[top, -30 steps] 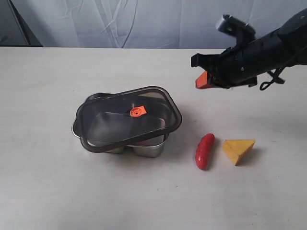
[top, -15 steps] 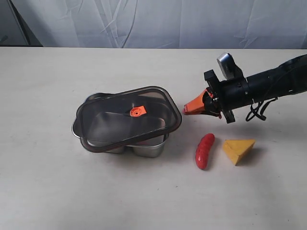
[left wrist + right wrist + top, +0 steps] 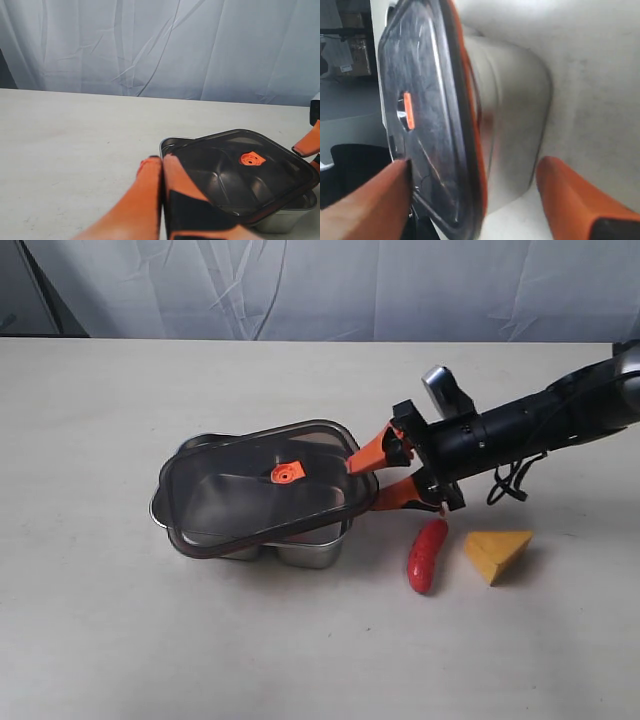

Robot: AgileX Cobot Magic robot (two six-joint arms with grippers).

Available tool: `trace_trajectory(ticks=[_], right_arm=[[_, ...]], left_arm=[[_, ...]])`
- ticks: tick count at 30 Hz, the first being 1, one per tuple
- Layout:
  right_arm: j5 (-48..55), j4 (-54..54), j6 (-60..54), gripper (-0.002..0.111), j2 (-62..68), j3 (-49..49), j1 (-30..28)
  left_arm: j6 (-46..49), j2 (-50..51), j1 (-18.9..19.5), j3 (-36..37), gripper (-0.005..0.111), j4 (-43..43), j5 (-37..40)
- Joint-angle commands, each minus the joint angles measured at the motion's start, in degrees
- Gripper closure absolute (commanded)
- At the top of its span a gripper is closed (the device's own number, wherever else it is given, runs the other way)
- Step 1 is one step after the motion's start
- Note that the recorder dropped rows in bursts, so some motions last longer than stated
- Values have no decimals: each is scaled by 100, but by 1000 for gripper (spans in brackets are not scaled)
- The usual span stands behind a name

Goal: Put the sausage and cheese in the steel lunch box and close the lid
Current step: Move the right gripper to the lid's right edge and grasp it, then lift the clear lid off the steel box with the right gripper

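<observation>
Swinging down from above, my right gripper (image 3: 365,487) now spreads its jaws at the edge of the lid (image 3: 230,495), askew on the steel lunch box (image 3: 312,552); sausage (image 3: 427,555) and cheese (image 3: 497,552) lie outside. Left wrist: left gripper (image 3: 161,160) clenched, empty. Right wrist: I should straddle the rim squarely before squeezing.

Lid (image 3: 262,488) hides most of steel lunch box (image 3: 305,552); right arm (image 3: 540,425) cut by exterior view's edge.

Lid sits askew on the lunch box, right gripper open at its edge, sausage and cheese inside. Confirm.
One error: the sausage and cheese lie on the table beside the lunch box, not inside, as the exterior view shows. The lid does sit askew on it, with the right gripper open at its edge.
</observation>
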Motion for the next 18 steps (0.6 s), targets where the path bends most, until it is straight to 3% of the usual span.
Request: trace_trajectory(ticks=[1, 6, 7, 18], right_arm=[[-200, 87, 2, 64, 0, -13, 267], [15, -32, 2, 106, 0, -13, 243], [43, -81, 2, 109, -24, -13, 243], [201, -456, 5, 109, -166, -91, 200]], left_arm=[[7, -30, -55, 30, 107, 0, -40], [7, -30, -55, 30, 107, 0, -40], [7, -30, -55, 30, 107, 0, -40], [7, -30, -55, 30, 107, 0, -40]])
